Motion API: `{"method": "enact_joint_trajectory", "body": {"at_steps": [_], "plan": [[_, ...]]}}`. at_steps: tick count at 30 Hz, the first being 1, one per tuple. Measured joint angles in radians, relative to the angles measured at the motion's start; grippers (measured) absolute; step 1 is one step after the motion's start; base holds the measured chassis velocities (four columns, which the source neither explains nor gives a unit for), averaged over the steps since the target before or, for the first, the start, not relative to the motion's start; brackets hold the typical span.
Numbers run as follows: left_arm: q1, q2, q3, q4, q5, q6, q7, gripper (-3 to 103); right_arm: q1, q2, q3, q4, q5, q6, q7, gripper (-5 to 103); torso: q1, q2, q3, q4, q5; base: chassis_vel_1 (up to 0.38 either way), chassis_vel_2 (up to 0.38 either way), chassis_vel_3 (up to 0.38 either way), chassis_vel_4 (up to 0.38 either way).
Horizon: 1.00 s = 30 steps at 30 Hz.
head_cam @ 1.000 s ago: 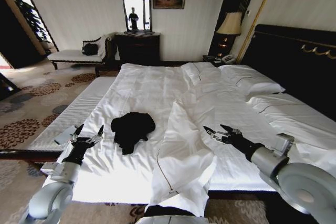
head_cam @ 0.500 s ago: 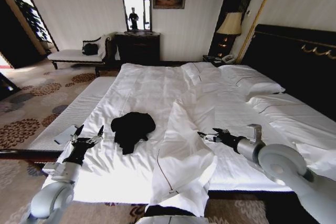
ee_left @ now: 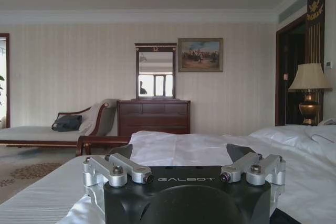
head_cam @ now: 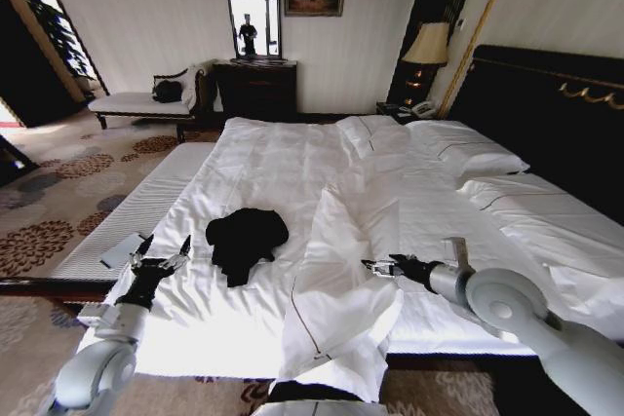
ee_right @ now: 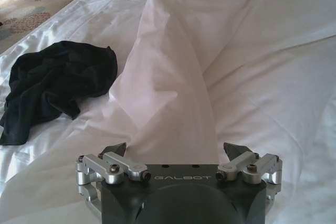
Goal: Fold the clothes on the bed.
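The clothes are one black T-shirt (head_cam: 246, 239) lying crumpled in a heap on the near left part of the bed's white duvet (head_cam: 283, 158). My left gripper (head_cam: 161, 255) hovers open just left of the heap, near the bed's left edge; in the left wrist view its fingers (ee_left: 121, 151) stand wide apart over the bed (ee_left: 210, 148). My right gripper (head_cam: 380, 266) is open and low beside a folded-back ridge of duvet (head_cam: 341, 260). The ridge lies between it and the shirt. In the right wrist view the gripper (ee_right: 175, 150) points at that ridge (ee_right: 168, 77), with the T-shirt (ee_right: 58, 85) beyond.
White pillows (head_cam: 468, 153) and a tall dark headboard (head_cam: 546, 104) line the right side. A low white mattress (head_cam: 146, 204) with a flat grey object (head_cam: 122, 250) lies along the bed's left. Farther off stand a bench with a dark bag (head_cam: 166, 92), a dresser (head_cam: 255, 88) and a lamp (head_cam: 426, 46).
My right arm has swung left and lower, bringing its gripper closer to the duvet ridge. The left gripper and the T-shirt have stayed put.
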Motion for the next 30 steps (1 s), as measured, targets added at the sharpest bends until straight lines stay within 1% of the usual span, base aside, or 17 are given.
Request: {"method": "enact_joint_trajectory", "body": {"at_steps": [2, 5, 7, 12, 16, 23, 27, 29, 30], "plan": [[0.001, 0.0, -0.001, 0.0, 0.0, 0.0, 0.0, 100, 0.006, 0.004, -0.014, -0.008, -0.008, -0.003, 0.003, 100, 0.0, 0.0, 0.0, 0.0001, 0.0, 0.0, 0.0, 0.0, 0.0], [0.011, 0.0, -0.009, 0.0, -0.002, -0.004, 0.0, 100, 0.035, 0.017, -0.065, -0.04, -0.027, -0.013, 0.01, 100, 0.0, 0.0, 0.0, 0.0, 0.0001, 0.0, 0.0, 0.0, 0.0], [0.013, 0.0, -0.01, 0.0, -0.002, -0.004, 0.0, 100, 0.043, 0.019, -0.075, -0.044, -0.027, -0.013, 0.011, 100, 0.0, 0.0, 0.0, 0.0, 0.0002, 0.0, 0.0, 0.0, 0.0], [0.014, -0.003, -0.012, 0.002, 0.0, -0.006, 0.0, 100, 0.11, 0.026, -0.146, -0.045, -0.001, -0.015, 0.032, 100, 0.0, 0.0, 0.0, 0.0002, 0.0, 0.0, 0.0, 0.0, 0.0], [0.009, -0.004, -0.012, 0.0, -0.001, -0.005, 0.0, 100, 0.125, 0.031, -0.183, -0.048, 0.0, -0.015, 0.041, 100, 0.0, 0.0, 0.0, 0.0, 0.0, 0.0, 0.0, 0.0, 0.0], [0.011, -0.003, -0.012, 0.0, -0.001, -0.005, 0.0, 100, 0.106, 0.043, -0.194, -0.049, -0.013, -0.015, 0.042, 101, 0.0, 0.0, 0.0, -0.0001, 0.0001, 0.0, 0.0, 0.0, 0.0], [0.01, -0.003, -0.01, 0.0, -0.001, -0.005, 0.0, 100, 0.086, 0.048, -0.191, -0.043, -0.025, -0.015, 0.038, 82, 0.0, 0.0, 0.0, 0.0, 0.0, 0.0, 0.0, 0.0, 0.0], [0.009, -0.003, -0.01, -0.001, 0.0, -0.004, 0.0, 100, 0.083, 0.049, -0.189, -0.042, -0.028, -0.015, 0.038, 82, 0.0, 0.0, 0.0, 0.0, 0.0, 0.0, 0.0, 0.0, 0.0], [0.008, -0.003, -0.01, -0.003, 0.0, -0.004, 0.0, 100, 0.078, 0.051, -0.185, -0.041, -0.03, -0.015, 0.037, 77, 0.0, 0.0, 0.0, 0.0, 0.0001, 0.0, 0.0, 0.0, 0.0]]}}
